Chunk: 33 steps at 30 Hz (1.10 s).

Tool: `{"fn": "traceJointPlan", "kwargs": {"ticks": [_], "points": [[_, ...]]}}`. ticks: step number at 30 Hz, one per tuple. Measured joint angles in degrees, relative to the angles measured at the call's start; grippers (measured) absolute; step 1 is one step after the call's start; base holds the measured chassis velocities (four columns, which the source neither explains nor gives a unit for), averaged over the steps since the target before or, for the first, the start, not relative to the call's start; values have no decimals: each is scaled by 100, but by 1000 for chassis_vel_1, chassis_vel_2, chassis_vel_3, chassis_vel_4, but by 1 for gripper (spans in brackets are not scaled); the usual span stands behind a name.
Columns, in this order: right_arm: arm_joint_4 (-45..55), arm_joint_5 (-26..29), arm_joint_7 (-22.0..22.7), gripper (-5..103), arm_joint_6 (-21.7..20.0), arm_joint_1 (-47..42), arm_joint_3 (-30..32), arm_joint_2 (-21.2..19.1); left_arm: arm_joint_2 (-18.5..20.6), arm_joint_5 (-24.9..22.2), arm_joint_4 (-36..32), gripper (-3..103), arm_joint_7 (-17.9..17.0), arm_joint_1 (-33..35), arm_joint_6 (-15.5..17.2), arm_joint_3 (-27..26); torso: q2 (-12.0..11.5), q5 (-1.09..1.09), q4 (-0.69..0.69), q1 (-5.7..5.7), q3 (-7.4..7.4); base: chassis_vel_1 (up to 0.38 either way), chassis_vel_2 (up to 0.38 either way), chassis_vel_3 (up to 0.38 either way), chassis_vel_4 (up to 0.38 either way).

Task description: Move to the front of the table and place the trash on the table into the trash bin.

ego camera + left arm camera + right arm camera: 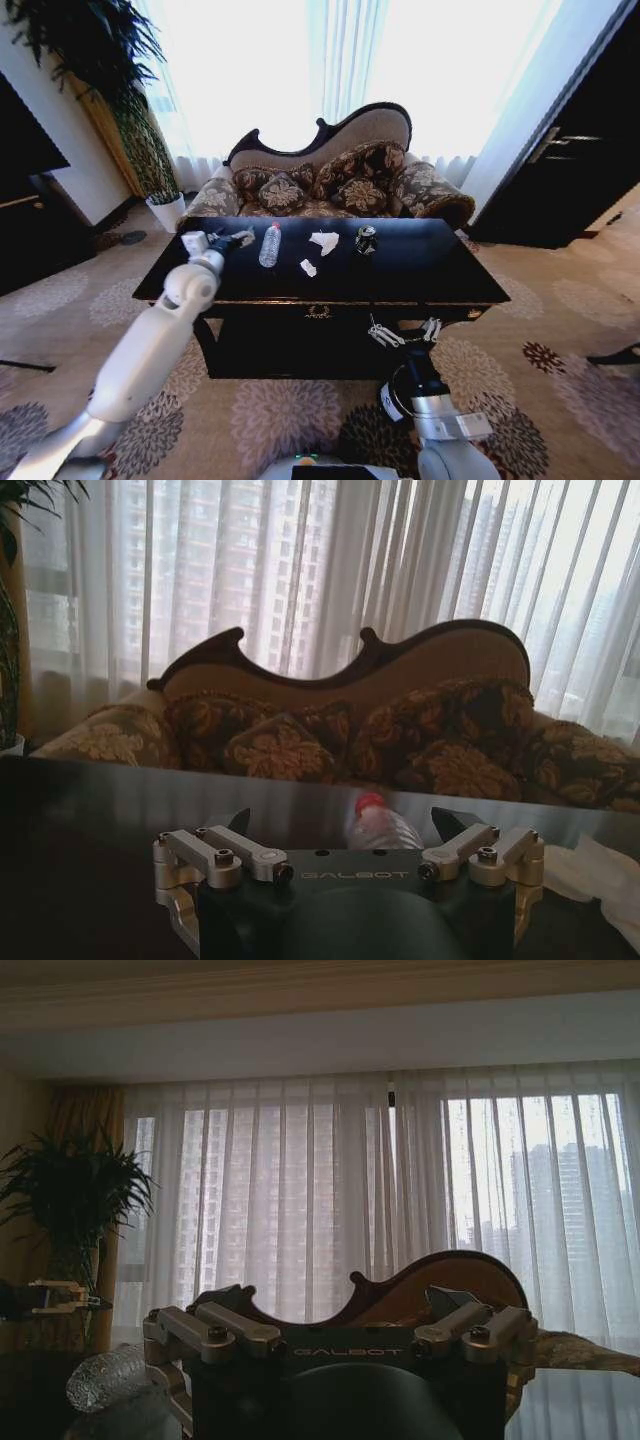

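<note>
The left gripper [232,240] reaches over the glossy black counter [420,270], its jaws spread wide just beside the clear bottle [270,245], which lies on the top. Two white paper scraps [323,241] and a crushed can [366,240] rest to the bottle's right. The right gripper [404,332] hangs open before the counter's front edge, above the trash bin [392,400] on the carpet.

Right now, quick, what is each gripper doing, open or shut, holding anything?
Left gripper: open, holding nothing, over the table beside the bottle.
Right gripper: open, holding nothing, low at the table's front edge.
</note>
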Motion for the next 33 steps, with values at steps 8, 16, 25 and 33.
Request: {"fn": "traceJointPlan", "kwargs": {"ticks": [8,16,25,33], "points": [[-39,-5,-27,100,25,-10,-1,-24,-96,164,-39,100,-218,137,174,135,0,0,0,0,0,0,0,0,0],[-60,16,-21,100,41,-6,10,-53,-145,257,-29,100,-214,242,227,206,0,-1,0,0,0,0,0,0,0],[-169,7,-41,100,139,4,-6,-52,-327,607,350,100,-39,271,75,351,0,-1,0,0,0,0,0,0,0],[-168,5,-52,100,148,0,-5,-46,-383,654,416,91,39,241,-76,404,1,-1,0,0,0,0,0,0,0]]}}
